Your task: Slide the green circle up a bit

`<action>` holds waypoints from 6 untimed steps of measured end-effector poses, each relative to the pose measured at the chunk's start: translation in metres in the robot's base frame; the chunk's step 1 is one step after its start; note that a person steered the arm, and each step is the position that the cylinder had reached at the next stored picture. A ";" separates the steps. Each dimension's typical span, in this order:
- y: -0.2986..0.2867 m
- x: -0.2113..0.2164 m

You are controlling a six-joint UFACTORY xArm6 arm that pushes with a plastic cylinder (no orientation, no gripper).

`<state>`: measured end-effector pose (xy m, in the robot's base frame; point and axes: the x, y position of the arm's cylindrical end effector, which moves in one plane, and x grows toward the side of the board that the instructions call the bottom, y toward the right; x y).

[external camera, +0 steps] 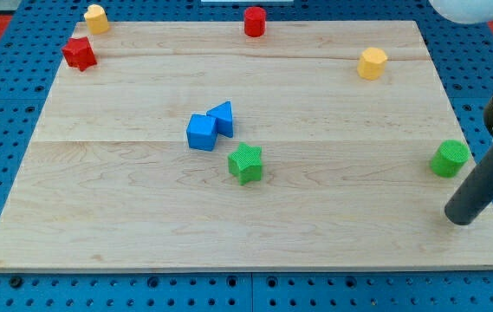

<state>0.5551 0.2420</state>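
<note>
The green circle (449, 159) is a short green cylinder near the right edge of the wooden board (125, 217). My tip (459, 217) is the lower end of a dark rod that comes in from the view's right. It rests on the board just below the green circle and slightly to its right, a small gap apart from it.
A green star (246, 163) lies near the board's middle, with a blue cube (201, 133) and a blue triangle (222, 118) touching just above-left of it. A yellow hexagon (372, 63), red cylinder (255, 21), yellow block (96, 18) and red star (79, 53) line the top.
</note>
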 end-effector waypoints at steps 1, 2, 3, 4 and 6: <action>0.000 -0.026; 0.000 -0.056; 0.000 -0.088; 0.000 -0.113; 0.064 -0.049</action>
